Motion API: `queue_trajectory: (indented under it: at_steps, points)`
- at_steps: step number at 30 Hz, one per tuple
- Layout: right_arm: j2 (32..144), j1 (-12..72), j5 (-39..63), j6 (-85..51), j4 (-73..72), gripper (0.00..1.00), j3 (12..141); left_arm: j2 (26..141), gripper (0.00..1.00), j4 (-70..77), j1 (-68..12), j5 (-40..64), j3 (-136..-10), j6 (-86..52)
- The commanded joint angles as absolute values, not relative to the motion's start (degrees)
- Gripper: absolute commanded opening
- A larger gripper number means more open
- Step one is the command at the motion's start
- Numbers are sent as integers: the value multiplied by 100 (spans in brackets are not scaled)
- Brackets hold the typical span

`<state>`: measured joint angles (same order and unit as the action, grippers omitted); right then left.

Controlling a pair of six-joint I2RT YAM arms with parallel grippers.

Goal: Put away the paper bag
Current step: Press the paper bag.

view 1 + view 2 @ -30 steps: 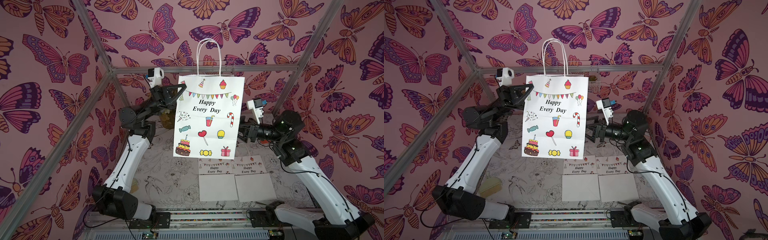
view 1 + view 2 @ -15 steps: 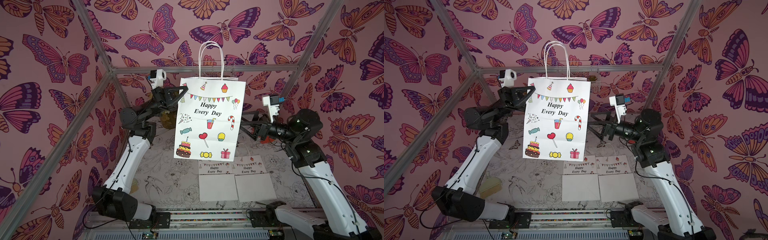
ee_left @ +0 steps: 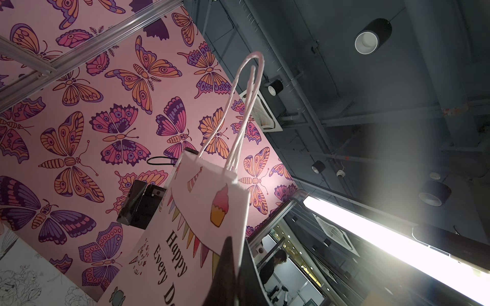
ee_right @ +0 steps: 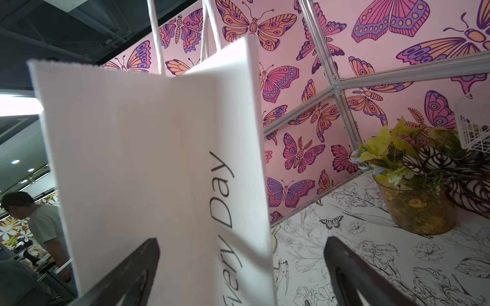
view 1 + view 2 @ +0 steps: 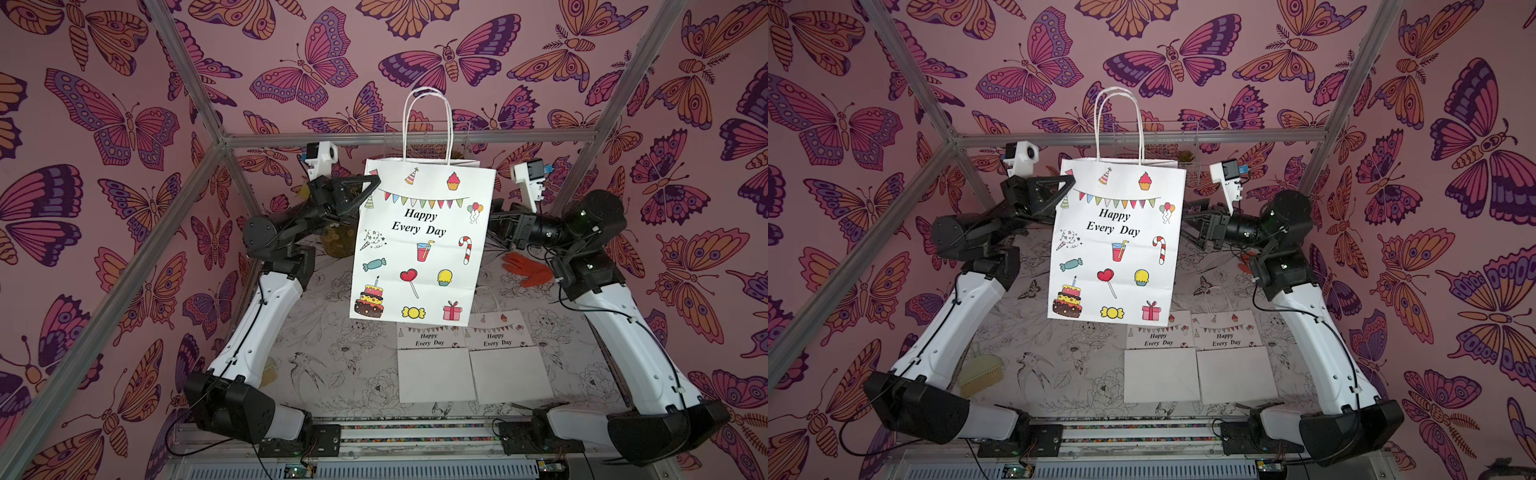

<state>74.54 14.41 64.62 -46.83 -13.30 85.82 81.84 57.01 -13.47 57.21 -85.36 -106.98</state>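
Note:
A white paper bag (image 5: 419,249) printed "Happy Every Day" hangs in the air above the table, its handles standing up, and it shows in both top views (image 5: 1117,245). My left gripper (image 5: 372,183) is shut on the bag's upper left corner, and the left wrist view shows its dark fingers pinching the paper edge (image 3: 236,254). My right gripper (image 5: 1187,220) is at the bag's right edge, partly hidden behind it. In the right wrist view its fingers (image 4: 140,262) stand wide open, with the bag's folded side (image 4: 148,159) between them. I cannot tell whether they touch it.
Two folded bags (image 5: 434,365) (image 5: 505,361) lie flat side by side at the front of the table. An orange glove (image 5: 528,268) lies at the back right, a potted plant (image 4: 416,204) at the back, and a brush (image 5: 982,372) by the left arm. A white wire basket (image 5: 1154,141) hangs on the rear rail.
My right arm has risen, with its jaws widening a little. The bag stays in the left gripper, barely shifted.

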Motion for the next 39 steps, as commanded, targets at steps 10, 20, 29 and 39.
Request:
queue_trajectory:
  at_steps: [10,20,29,39]
  points:
    - [7664,1741,6417,-4772,-1470,100,8982,8130,0,5965,-1485,5799,-8411,-10661]
    - [7480,1617,6696,-4808,-1177,96,9141,7955,0,5856,-1521,5914,-8180,-10459]
    - [7259,1503,7710,-5893,-2186,99,9580,7919,0,6117,-1512,5952,-7975,-10521]
    - [7162,1881,7687,-5466,-1309,99,10034,7708,0,5566,-1432,5831,-7687,-9789]
